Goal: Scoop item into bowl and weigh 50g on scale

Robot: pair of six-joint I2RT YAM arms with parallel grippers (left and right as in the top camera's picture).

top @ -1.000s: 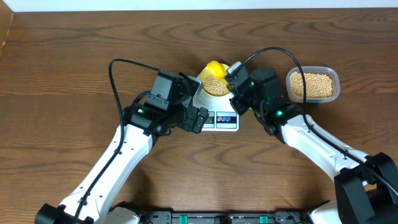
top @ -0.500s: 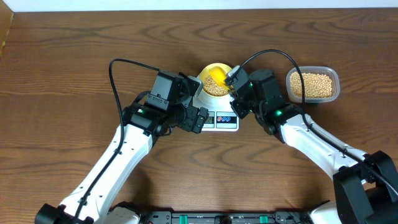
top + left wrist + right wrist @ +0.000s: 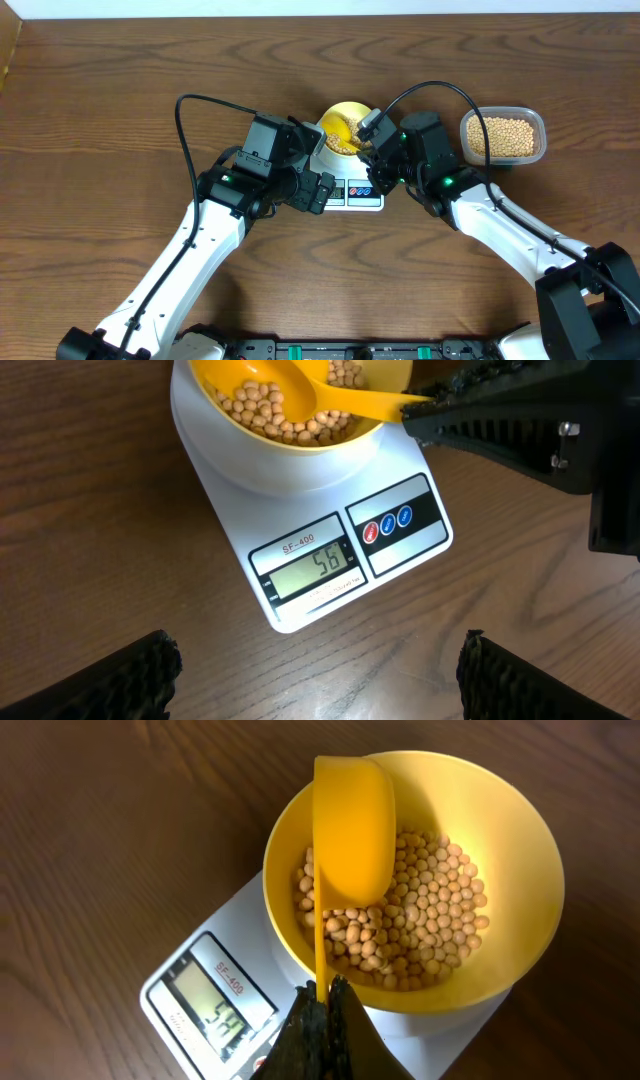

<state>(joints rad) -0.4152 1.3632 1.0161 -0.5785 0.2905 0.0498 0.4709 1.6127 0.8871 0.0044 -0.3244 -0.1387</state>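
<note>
Bottom centre of right wrist view: right end effector clamped on handle of yellow scoop, scoop head inside bowl over beans. Bowl sits on scale, display reads 56. Left end effector fingers apart, above table beside scale. Upper right of overhead view: clear tub, more beans inside.

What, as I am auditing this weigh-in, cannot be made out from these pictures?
Scale display: too small overhead, blurred and slanted in the right wrist view; only the left wrist view shows digits clearly.
Bowl: cut off by the top edge in the left wrist view; overhead, partly covered by the right hand and scoop.
Tub: how deep its beans lie; seen only from overhead.
</note>
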